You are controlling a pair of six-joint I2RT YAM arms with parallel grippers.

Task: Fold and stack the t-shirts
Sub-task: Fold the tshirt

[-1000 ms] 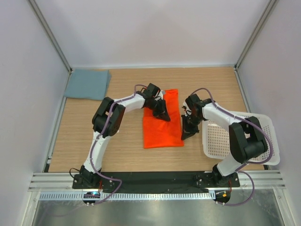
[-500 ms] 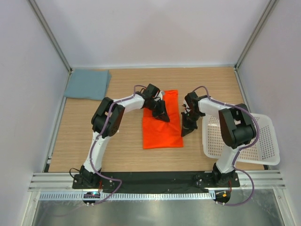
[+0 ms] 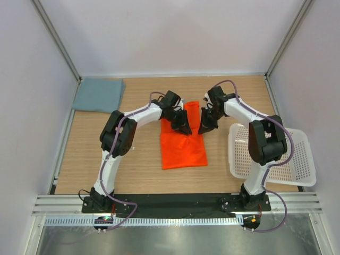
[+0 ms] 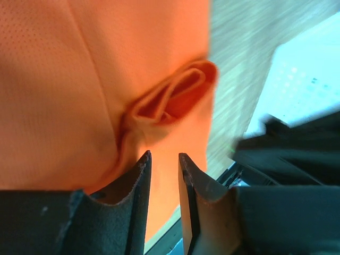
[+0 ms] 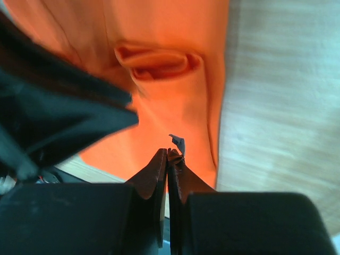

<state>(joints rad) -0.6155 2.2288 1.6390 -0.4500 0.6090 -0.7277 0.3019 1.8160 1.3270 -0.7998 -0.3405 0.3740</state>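
Folding: the orange shirt lies mid-frame on the table, narrowed to a long panel. I judge it partway folded and not yet a compact square.
Done: the blue shirt lies flat and squared at the upper left of the table and looks folded.
To do: finish the orange shirt's folds, then set one shirt on the other. The two lie well apart.
Left gripper: over the orange shirt's upper part, fingers a narrow slit apart, nothing seen between them.
Right gripper: at the shirt's upper right edge, fingers pressed together, no cloth seen between them.
Pucker: a bunched ridge of orange cloth just ahead of both grippers. It probably needs smoothing before the next fold.
Basket: white, at the right edge of the table beside the right arm. It may crowd that arm's elbow.
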